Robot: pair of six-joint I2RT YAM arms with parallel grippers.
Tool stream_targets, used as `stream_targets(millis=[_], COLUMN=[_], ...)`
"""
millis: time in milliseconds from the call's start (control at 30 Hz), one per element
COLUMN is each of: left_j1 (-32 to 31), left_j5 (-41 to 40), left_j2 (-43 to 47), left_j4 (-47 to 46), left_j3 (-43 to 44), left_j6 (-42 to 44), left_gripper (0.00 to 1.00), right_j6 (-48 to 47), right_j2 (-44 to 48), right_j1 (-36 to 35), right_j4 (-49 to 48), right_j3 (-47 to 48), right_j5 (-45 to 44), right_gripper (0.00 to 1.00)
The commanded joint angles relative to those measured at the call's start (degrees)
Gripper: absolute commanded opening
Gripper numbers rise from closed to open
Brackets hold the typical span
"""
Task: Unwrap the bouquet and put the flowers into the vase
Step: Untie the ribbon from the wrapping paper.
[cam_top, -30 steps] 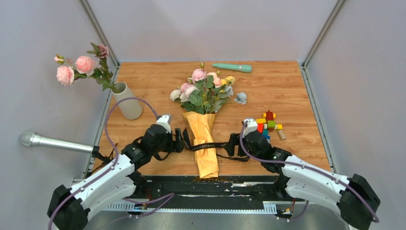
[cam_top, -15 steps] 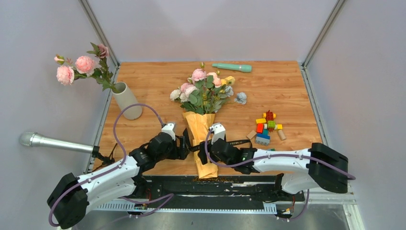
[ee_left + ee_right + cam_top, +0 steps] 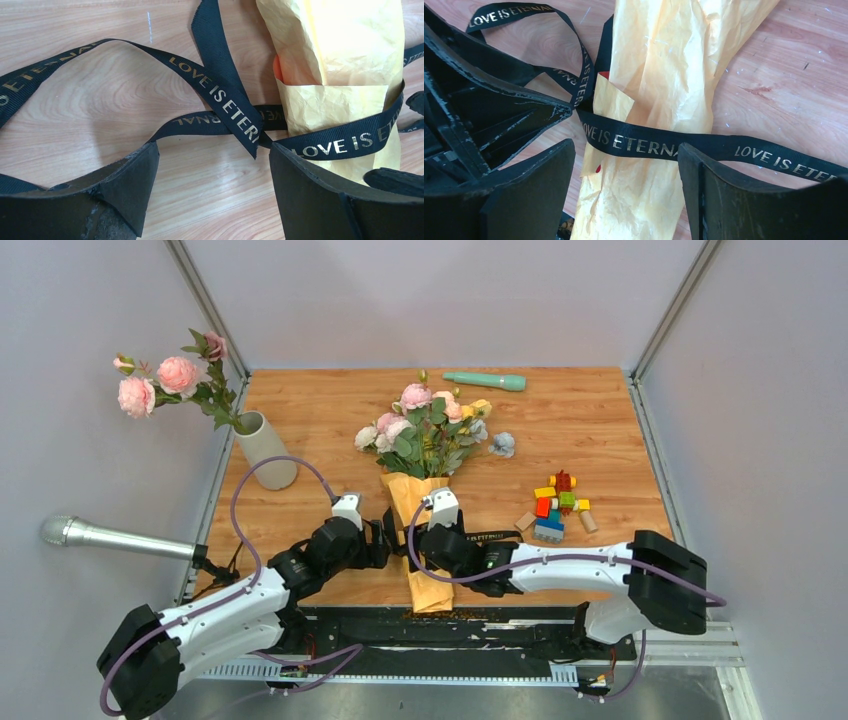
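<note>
Bouquet (image 3: 417,496), tied; spread left fingers (image 3: 320,200) beside, right fingers (image 3: 724,200) astride.

Loose strap (image 3: 215,95) across bare tabletop (image 3: 75,125) beside bouquet (image 3: 350,50)

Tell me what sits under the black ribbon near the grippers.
The ribbon wraps over the bouquet, on its crinkled orange-tan paper, and trails onto the wooden table on both sides. The stems inside the paper are covered.

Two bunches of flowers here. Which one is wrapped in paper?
The bouquet lying mid-table, its stems in orange paper tied with a black ribbon. The pink flowers at the left stand bare in the vase.
</note>
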State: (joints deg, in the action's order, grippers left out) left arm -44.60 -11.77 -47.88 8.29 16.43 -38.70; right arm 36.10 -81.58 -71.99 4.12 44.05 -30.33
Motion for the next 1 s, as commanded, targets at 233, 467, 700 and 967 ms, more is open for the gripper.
stream_targets(millis=[233, 467, 700, 967], left_j1=[-0.2, -0.2, -0.2, -0.1], left_j5=[-3.5, -3.7, -3.6, -3.5], left_j2=[0.0, 0.6, 2.6, 4.4], left_j4=[-1.7, -1.6, -1.5, -0.8], left_j3=[-0.4, -1.1, -3.1, -4.1], left_j6=[0.5, 0.4, -0.7, -1.5], left_gripper=[0.81, 0.76, 0.74, 0.73], right_j6=[-2.4, -1.6, -0.8, -0.1], right_j2=[-7.8, -10.9, -13.1, -13.5], right_j1=[-1.5, -1.8, -1.8, -1.8], right_j4=[3.8, 6.3, 8.9, 9.6], right_j3=[7.1, 10.2, 12.9, 13.8], right_j5=[-5.3, -7.7, -9.7, -11.8], right_gripper=[0.64, 0.61, 0.63, 0.6])
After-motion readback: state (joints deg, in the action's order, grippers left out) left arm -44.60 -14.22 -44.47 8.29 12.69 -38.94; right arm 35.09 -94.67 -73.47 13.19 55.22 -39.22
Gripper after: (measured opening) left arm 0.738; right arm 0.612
